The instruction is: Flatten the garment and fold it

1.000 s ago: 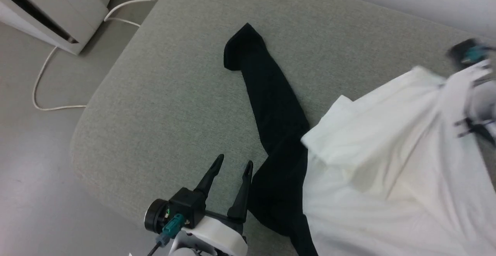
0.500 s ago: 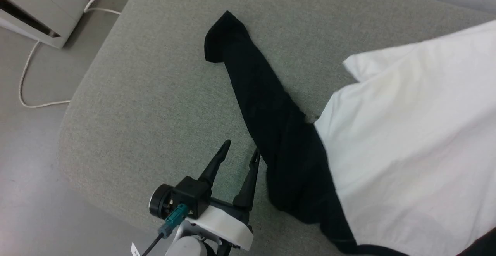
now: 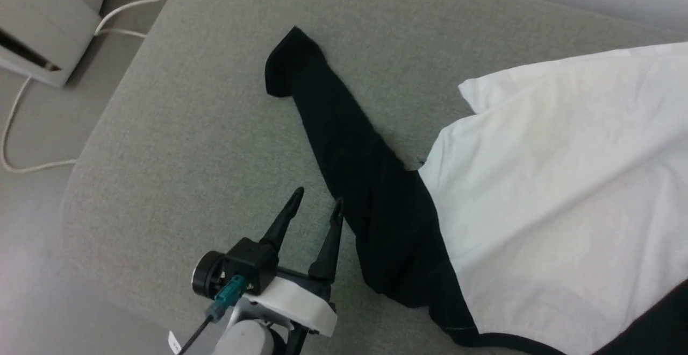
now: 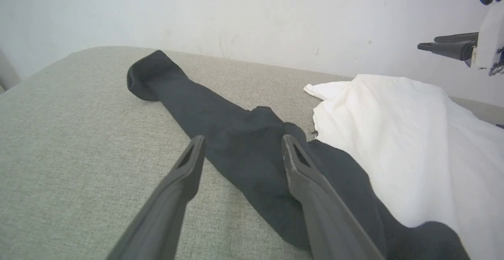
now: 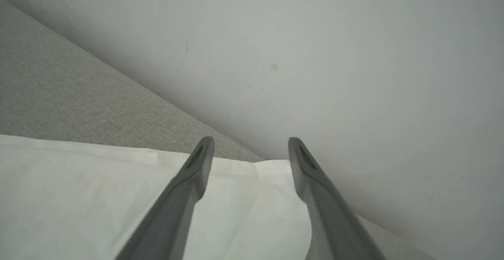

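The grey cushion (image 3: pixel 177 129) lies bare left of the garment (image 3: pixel 548 193), whose white body spreads right while one black sleeve (image 3: pixel 344 145) angles toward the far left corner. The right wrist view adds the white edge lying near the wall (image 5: pixel 315 55). The left gripper (image 3: pixel 318 196) hovers spread and empty beside the sleeve; the right gripper (image 5: pixel 251 140) is spread above white cloth. A wrist tag (image 3: pixel 173 341) is unreadable.

Garment (image 3: pixel 537 193) white-bodied, black-sleeved; cushion (image 3: pixel 188 129) grey-green, fine weave; wall (image 5: pixel 354 55) white.
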### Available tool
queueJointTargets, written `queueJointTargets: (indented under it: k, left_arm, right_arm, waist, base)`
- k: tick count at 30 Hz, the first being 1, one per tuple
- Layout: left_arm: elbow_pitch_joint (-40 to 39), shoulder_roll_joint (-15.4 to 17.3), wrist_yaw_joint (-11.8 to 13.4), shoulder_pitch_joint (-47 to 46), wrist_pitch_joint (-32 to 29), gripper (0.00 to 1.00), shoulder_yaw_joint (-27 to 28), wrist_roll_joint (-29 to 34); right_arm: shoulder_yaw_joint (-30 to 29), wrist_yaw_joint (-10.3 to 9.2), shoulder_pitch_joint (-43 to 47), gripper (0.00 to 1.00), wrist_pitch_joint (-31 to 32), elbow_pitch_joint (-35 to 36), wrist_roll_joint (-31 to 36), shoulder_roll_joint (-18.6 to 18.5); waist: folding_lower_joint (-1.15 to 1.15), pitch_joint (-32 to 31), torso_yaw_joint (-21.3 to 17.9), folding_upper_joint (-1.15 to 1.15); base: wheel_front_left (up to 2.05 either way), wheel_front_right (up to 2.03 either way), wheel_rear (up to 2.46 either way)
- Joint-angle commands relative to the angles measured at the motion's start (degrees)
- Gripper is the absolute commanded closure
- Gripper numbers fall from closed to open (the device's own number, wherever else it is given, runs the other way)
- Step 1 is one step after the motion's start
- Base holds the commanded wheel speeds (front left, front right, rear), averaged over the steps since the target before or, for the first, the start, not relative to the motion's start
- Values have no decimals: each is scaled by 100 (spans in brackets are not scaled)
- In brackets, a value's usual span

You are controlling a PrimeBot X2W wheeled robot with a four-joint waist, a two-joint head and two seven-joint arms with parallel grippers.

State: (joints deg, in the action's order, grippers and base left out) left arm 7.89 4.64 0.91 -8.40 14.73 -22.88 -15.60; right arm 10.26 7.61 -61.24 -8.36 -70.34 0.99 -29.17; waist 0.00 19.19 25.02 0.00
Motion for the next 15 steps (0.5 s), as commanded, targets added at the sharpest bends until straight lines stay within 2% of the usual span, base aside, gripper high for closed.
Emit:
queueJointTargets:
  k: [1,8,15]
  left_arm:
    - [30,68,-38,5,27,0,64,34]
    - [112,237,-43,244,24,0,206,-70]
    - [231,354,-56,576,-77,0,243,-236]
  right_arm:
    - [-5,-12,144,0,-206,61,-80,160]
    - [52,-12,849,0,-639,740,-719,709]
    - [89,-12,2468,0,-662,2482,-1380,961]
  waist:
    - [0,-441,-416,0]
    - [0,-1083,-1101,0]
    - [0,-1545,-1713,0]
  base:
    - [0,0,0]
    - [0,0,0]
    - [0,0,0]
